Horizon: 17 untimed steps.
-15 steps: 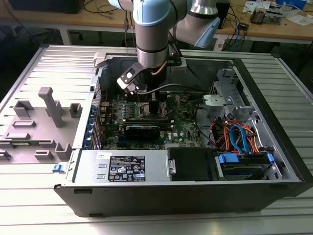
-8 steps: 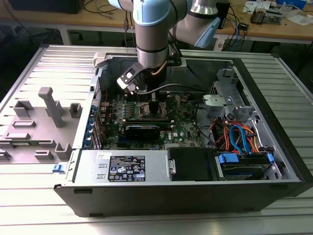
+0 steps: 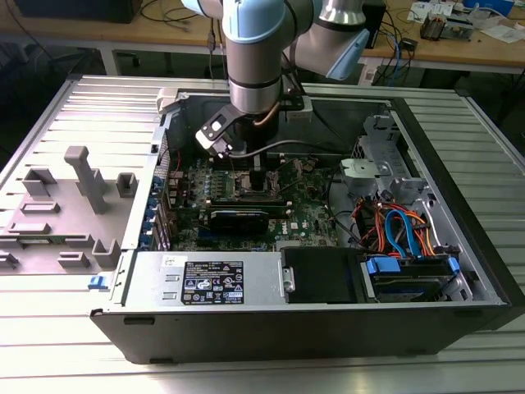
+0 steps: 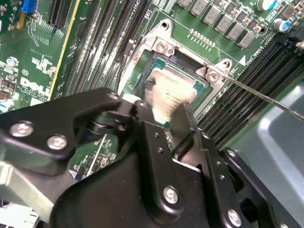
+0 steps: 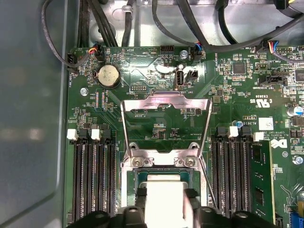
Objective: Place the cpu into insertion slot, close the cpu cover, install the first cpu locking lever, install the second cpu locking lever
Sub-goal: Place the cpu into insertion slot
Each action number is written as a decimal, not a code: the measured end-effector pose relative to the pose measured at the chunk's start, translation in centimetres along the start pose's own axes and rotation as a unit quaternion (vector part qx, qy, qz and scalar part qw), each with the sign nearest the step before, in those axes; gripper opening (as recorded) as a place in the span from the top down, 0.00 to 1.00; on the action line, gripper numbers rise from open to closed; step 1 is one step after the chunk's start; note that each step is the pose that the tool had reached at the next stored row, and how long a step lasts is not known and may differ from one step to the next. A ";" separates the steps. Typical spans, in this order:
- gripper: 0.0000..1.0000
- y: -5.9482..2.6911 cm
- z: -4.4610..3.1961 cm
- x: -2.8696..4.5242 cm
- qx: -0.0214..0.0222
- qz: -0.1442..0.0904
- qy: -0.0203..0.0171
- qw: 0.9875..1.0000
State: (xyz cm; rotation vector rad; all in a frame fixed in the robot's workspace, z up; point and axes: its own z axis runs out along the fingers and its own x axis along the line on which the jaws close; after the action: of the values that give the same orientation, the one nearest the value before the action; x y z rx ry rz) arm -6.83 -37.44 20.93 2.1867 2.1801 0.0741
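Note:
The cpu, a small silvery square, sits below my gripper's black fingertips, which are part open and not gripping it. It is at the insertion slot, resting in its dark centre; whether it is fully seated I cannot tell. In the second wrist view the cpu lies inside the slot's metal rim, under my gripper. The cpu cover, a thin metal frame, stands swung open beyond the slot. A thin locking lever juts out unlatched. In the exterior view my gripper reaches down onto the green motherboard.
Long black memory slots flank the socket on both sides. Black cables run along the case wall beyond the board. A power supply, a drive bay with blue and orange cables and case walls enclose the board. A grey fixture plate lies at the exterior view's left.

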 end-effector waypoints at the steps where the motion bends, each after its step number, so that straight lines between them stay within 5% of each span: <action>1: 0.64 0.00 -0.08 0.00 0.000 0.000 0.000 1.000; 4: 0.83 -0.02 -0.08 0.00 0.000 0.000 0.000 1.000; 13: 0.83 -0.06 0.40 0.00 0.000 0.000 0.000 1.000; 17: 0.83 0.03 -0.66 0.00 0.000 0.000 0.000 1.000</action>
State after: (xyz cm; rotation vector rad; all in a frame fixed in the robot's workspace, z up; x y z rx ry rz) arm -6.85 -37.44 21.59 2.1869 2.1802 0.0742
